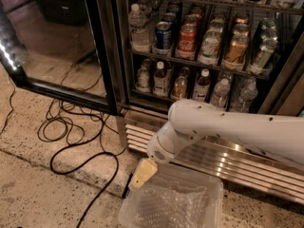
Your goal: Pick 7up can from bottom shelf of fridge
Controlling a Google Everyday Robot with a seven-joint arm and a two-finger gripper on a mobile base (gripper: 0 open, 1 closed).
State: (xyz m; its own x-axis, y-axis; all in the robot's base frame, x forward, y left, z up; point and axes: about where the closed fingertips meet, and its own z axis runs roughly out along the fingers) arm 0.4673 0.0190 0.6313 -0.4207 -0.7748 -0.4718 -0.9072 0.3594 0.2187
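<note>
The fridge (110, 56) stands with its glass door swung open to the left. Its bottom shelf (190, 100) holds a row of drinks. A small greenish-white can with a silver top, seemingly the 7up can (142, 80), stands at the left end of that row. Next to it are brown white-capped bottles (160, 77) and clear water bottles (221, 93). My gripper (143, 173) hangs from the white arm (213, 125), low in front of the steel base grille (237, 163). It is well below and in front of the can and holds nothing I can see.
A clear plastic bin (209, 189) sits on the floor right under the gripper. Black cables (71, 132) loop over the speckled floor on the left. The open door (52, 42) stands to the left. The shelf above holds blue, red and green cans (186, 41).
</note>
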